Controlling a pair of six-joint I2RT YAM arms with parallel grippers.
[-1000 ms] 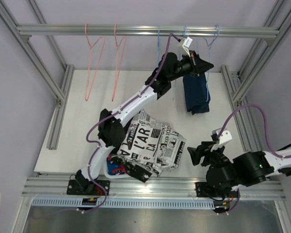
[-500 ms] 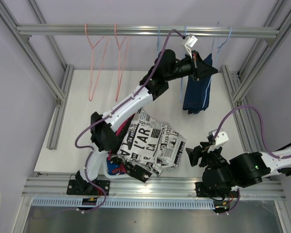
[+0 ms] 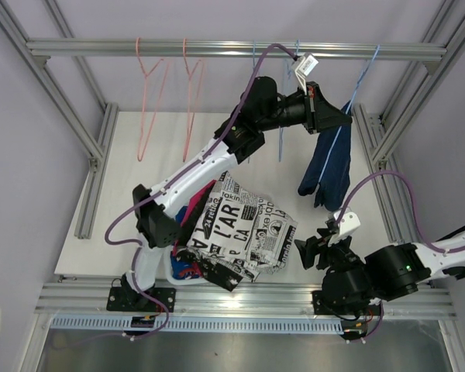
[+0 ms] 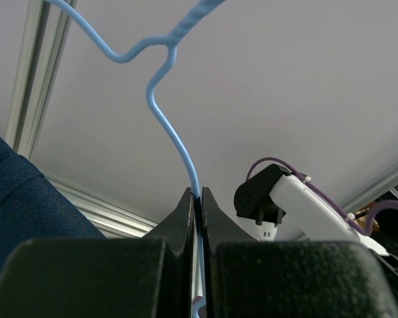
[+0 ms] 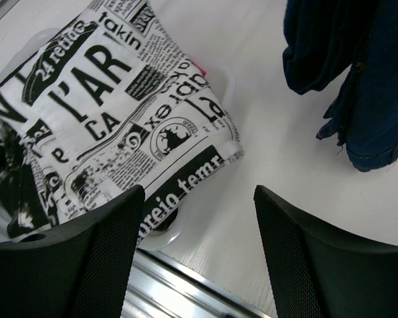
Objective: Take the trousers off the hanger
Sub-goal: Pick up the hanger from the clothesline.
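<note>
The dark blue denim trousers [image 3: 329,167] hang from a light blue hanger [image 3: 356,85] that is hooked on the top rail and tilted down to the left. My left gripper [image 3: 342,116] is raised to the hanger and shut on its wire [image 4: 186,159], with denim to its left [image 4: 20,192]. The white trousers with black print [image 3: 248,225] lie on top of a pile at the table's front, over pink [image 3: 192,208], blue with red [image 3: 184,267] and black patterned cloth [image 3: 217,273]. My right gripper [image 3: 310,249] is open and empty just right of the pile [image 5: 199,199].
Two pink hangers [image 3: 147,93] and two bare blue hangers [image 3: 281,116] hang from the top rail [image 3: 217,48]. Aluminium frame posts run along both sides [image 3: 387,132]. A clear plastic rim [image 5: 166,232] shows under the printed trousers near the front edge.
My left gripper has moved right, dragging the blue hanger along the rail. The hanger has tilted and the denim trousers have swung right and hang lower. The right gripper has barely shifted.
</note>
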